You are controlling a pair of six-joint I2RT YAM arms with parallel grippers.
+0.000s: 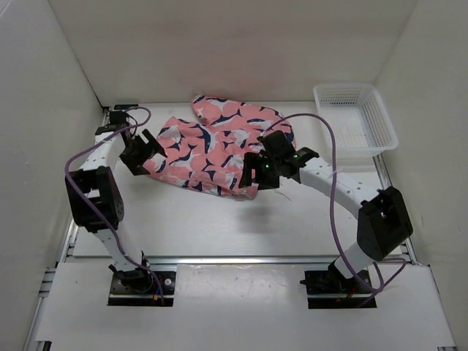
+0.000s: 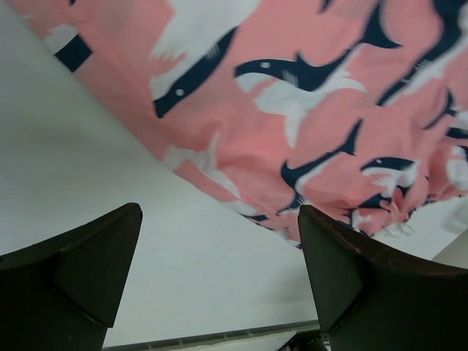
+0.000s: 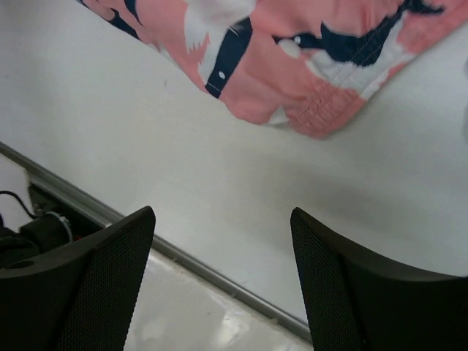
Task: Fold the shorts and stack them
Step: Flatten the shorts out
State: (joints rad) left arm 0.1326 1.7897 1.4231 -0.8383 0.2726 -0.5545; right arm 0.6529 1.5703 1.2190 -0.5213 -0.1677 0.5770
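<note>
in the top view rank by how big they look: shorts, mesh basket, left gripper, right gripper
1. shorts
2. mesh basket
3. left gripper and right gripper: these look about alike, so I leave them unranked

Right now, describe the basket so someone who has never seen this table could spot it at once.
Look at the white table, then its far right corner. The basket sits there: a white rectangular mesh tray, unlike the soft coral-pink patterned shorts spread to its left.
</note>
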